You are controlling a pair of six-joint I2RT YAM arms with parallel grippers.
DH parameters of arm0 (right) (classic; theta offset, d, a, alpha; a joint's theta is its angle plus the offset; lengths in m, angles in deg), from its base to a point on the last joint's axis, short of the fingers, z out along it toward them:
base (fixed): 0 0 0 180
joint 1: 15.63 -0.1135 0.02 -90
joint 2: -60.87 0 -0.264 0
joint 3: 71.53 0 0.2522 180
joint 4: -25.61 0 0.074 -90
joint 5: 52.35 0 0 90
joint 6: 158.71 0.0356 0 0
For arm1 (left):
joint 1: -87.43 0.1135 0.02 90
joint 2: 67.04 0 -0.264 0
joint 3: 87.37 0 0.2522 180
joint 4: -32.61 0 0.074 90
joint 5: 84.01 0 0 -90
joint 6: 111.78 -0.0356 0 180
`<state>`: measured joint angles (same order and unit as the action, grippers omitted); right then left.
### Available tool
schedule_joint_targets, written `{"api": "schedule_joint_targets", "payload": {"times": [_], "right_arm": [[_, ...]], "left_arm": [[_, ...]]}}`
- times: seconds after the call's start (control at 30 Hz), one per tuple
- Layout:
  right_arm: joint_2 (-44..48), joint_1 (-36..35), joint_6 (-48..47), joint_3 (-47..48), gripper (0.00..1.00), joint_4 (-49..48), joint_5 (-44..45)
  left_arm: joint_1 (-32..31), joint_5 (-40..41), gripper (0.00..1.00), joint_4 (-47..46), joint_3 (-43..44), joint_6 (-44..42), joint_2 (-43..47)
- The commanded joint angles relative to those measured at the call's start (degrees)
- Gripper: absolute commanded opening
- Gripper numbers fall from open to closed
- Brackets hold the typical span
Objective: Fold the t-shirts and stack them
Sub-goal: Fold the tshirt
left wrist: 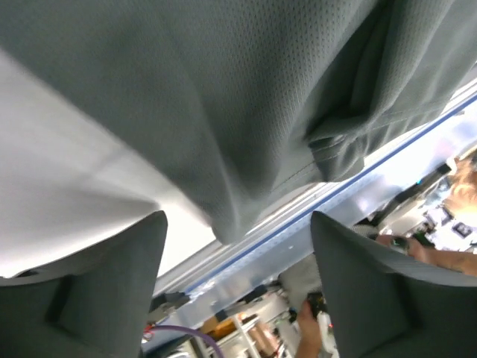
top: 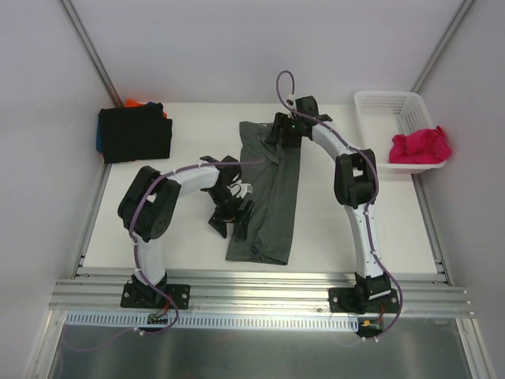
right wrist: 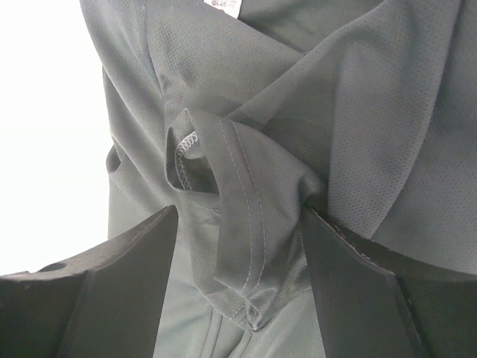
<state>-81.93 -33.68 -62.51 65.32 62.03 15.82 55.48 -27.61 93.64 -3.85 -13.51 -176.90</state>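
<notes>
A white table top [top: 355,229] was recorded, with a dark grey mesh-knit t-shirt [top: 272,205] laid at its middle, doubled lengthwise into a narrow strip. Its long axis was noted running from the far edge toward the arm bases, slightly slanted. At the far left a folded stack was seen: a black t-shirt [top: 134,134] on top, orange cloth [top: 140,103] and blue cloth [top: 99,140] showing at its edges. A white plastic lattice basket [top: 392,106] was logged at the far right, a crumpled magenta-pink t-shirt [top: 420,147] lying in it. The right gripper [right wrist: 238,224] was found at the strip's far end, jaws spread, a stitched hem fold of grey cloth lying between them, not pinched. The left gripper [left wrist: 238,224] was placed at the strip's left edge, toward the near end, jaws likewise spread, cloth ahead of the fingers, nothing clamped. The far end was judged the right arm's to take, the near end the left's. A small white sewn-in label [right wrist: 222,6] was seen; its print could not be read.
</notes>
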Motion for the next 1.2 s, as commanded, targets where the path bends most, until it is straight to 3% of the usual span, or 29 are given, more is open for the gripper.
{"api": "schedule_joint_targets", "payload": {"times": [0.0, 0.07, 0.33, 0.57, 0.7, 0.83, 1.17], "right_arm": [[5.41, 0.55, -2.58, -0.47, 0.7, 0.19, 0.73], [11.12, 1.25, -3.03, -4.42, 0.7, 0.46, 2.31], [33.53, 2.84, -3.48, -24.97, 0.72, 3.97, 2.24], [53.22, -0.85, 2.4, -55.11, 0.71, 9.69, -3.05], [61.83, -6.47, 6.8, -71.97, 0.67, 8.9, -3.49], [63.96, -10.16, 9.44, -77.9, 0.6, 8.55, -4.19], [61.59, -12.97, 14.37, -80.45, 0.5, 3.46, -6.56]], "left_arm": [[-0.14, 3.28, 0.86, 3.0, 2.49, -0.89, 6.32], [0.47, 4.33, 0.92, 3.62, 2.4, -1.5, 9.13], [4.25, 7.15, 0.92, 4.06, 1.7, -4.49, 13.45], [7.16, 5.66, 0.86, 4.77, -0.75, -3.97, 13.97], [7.42, 3.11, 0.74, 4.68, -4.54, -2.91, 14.94], [7.42, 0.74, 0.7, 4.42, -7.52, -2.12, 14.94], [7.42, -3.4, 0.65, 3.27, -8.23, -0.63, 10.29]]}}
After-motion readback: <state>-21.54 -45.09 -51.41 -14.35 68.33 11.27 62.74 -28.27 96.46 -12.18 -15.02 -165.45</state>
